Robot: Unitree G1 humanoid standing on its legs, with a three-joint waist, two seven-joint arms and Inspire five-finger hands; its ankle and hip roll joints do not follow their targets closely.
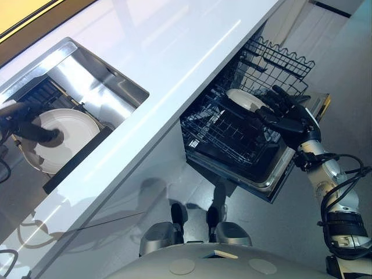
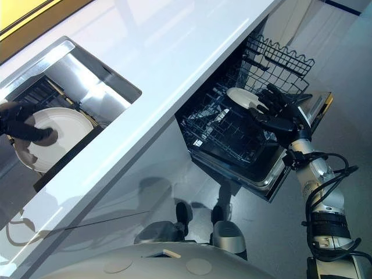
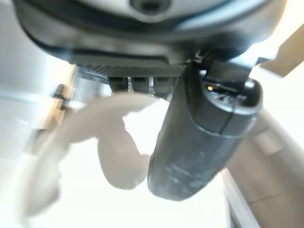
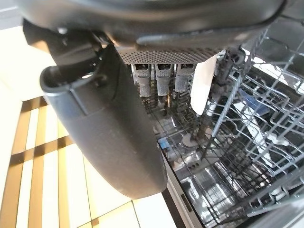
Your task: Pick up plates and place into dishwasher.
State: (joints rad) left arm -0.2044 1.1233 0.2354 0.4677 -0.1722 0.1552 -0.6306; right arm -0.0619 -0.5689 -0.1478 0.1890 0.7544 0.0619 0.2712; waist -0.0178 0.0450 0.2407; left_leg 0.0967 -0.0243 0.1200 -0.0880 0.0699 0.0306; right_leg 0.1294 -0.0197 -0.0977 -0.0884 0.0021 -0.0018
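A white plate (image 1: 70, 131) lies tilted in the steel sink (image 1: 99, 81) at the left. My left hand (image 1: 20, 119) is closing on its rim, with the thumb (image 3: 204, 142) across the plate's face (image 3: 90, 166) and the fingers behind it. A second white plate (image 1: 243, 99) stands on edge in the pulled-out lower dishwasher rack (image 1: 226, 139). My right hand (image 1: 293, 119) hovers open just beside that plate with its fingers (image 4: 161, 78) straight. In the right wrist view this plate (image 4: 203, 90) shows edge-on between the wires.
A long white counter (image 1: 174, 58) runs diagonally between sink and dishwasher. The upper wire rack (image 1: 285, 61) sticks out above the lower one, and the open door (image 1: 279, 180) hangs over the grey floor. A dark dish rack (image 1: 43, 93) sits inside the sink.
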